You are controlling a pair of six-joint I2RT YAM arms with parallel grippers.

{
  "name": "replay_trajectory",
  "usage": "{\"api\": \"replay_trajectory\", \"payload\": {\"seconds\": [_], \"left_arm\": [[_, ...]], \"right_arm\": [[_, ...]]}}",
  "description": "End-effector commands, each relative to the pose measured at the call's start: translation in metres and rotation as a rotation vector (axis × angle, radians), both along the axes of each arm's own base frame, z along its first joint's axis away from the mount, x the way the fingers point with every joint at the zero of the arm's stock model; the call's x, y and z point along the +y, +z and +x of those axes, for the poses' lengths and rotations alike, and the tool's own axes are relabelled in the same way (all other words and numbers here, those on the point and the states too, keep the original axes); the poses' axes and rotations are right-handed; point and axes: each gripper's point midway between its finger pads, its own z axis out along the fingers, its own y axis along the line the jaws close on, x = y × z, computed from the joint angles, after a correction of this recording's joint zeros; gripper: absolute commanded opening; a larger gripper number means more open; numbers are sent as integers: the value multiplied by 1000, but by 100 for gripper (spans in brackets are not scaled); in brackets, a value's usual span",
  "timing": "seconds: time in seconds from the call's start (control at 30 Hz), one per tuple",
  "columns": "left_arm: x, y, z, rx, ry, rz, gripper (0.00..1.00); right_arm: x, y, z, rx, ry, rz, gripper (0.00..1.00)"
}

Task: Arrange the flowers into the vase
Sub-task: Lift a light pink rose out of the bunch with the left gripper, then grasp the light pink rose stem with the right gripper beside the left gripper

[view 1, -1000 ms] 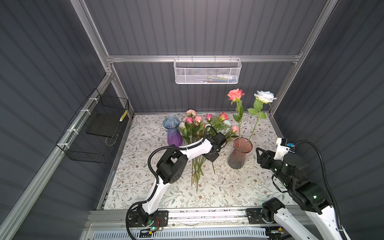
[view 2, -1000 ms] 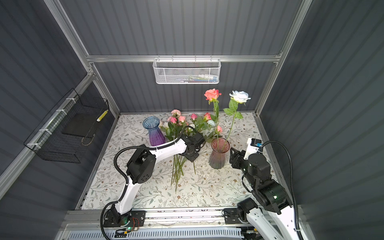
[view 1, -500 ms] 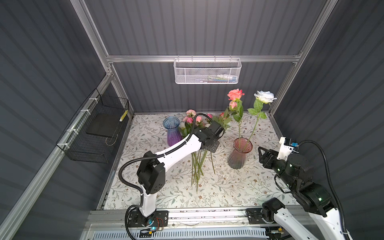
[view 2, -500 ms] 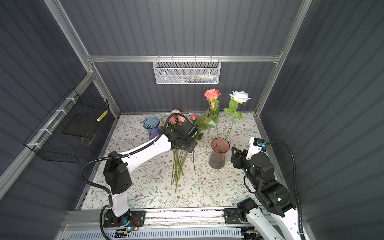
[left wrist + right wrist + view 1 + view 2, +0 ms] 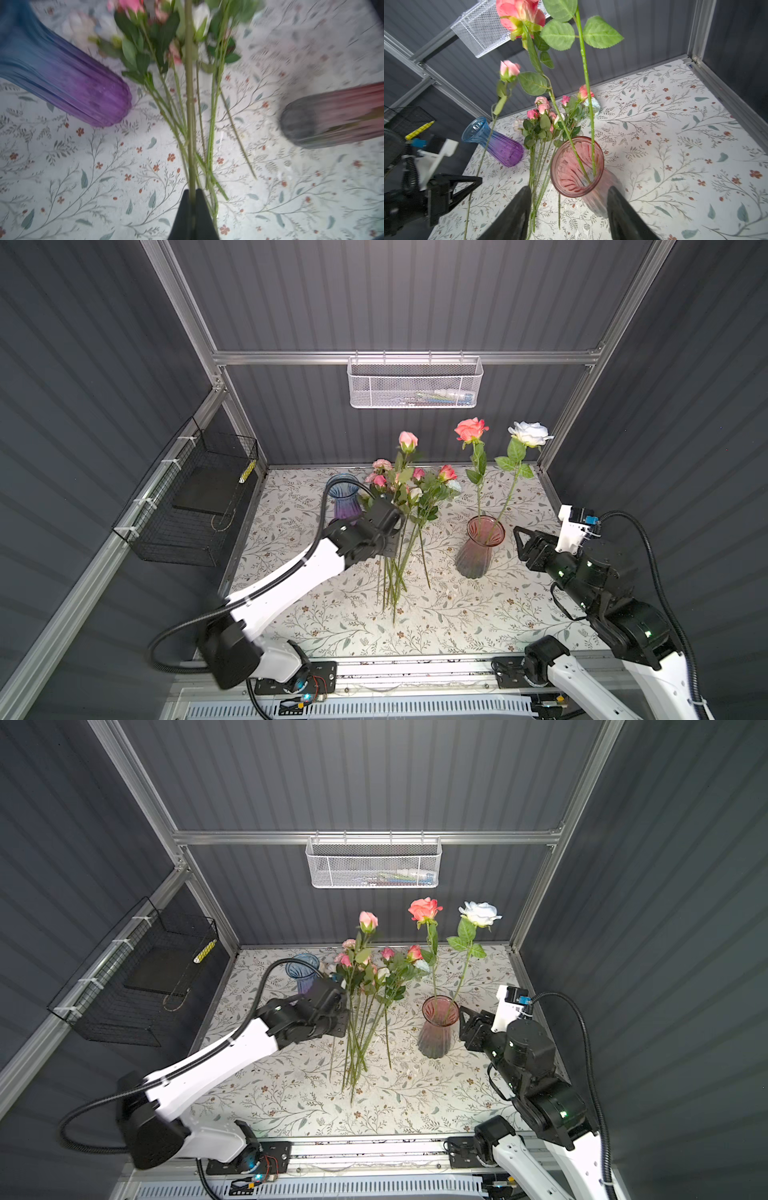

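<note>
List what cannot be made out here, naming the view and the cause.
- White basket contents: too small behind mesh, both top views.
- White rose bloom: cut off by the picture's edge, right wrist view.
- Loose flowers: smeared by motion blur, left wrist view.
- Left hand fingertips: hidden by its own body, both top views.

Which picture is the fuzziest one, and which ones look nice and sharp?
Left wrist view: fuzziest, motion-smeared; the purple vase and pink vase are streaked, and only the stem in the jaws looks fairly crisp. Right wrist view: mostly sharp, but the left hand is smeared. Both top views: sharp and evenly lit, except the left arm, slightly smeared.
</note>
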Motion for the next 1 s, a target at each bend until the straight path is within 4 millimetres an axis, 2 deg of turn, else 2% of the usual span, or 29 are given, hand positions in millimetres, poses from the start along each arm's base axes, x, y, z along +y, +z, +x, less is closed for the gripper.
{"api": "replay_trajectory", "payload": {"seconds": [0.0,0.07,0.17,0.27,0.37,0.5,0.73,0.77,0.97], "left_arm": [[-12,66,-14,-224,-118,-270,0],[-17,88,-29,-335,-211,-393,0],[-27,102,-39,-409,-293,-470,0],[-59,112,-50,-404,-397,-484,0],[-98,119,-70,-424,-491,-456,0],[-123,125,-81,-416,-558,-494,0],[-133,128,-98,-405,-609,-534,0],[-135,126,-100,-396,-614,-535,0],[-139,118,-102,-376,-614,-539,0]], "right_arm": [[22,29,-1,-60,107,89,60],[35,39,1,-77,171,122,61],[62,56,1,-94,300,169,62],[86,74,-5,-121,404,192,63],[105,88,-12,-156,461,174,65],[126,90,-10,-138,508,149,65],[133,82,-1,-113,497,138,62],[135,88,0,-136,500,147,61],[144,86,10,-128,506,137,43]]}}
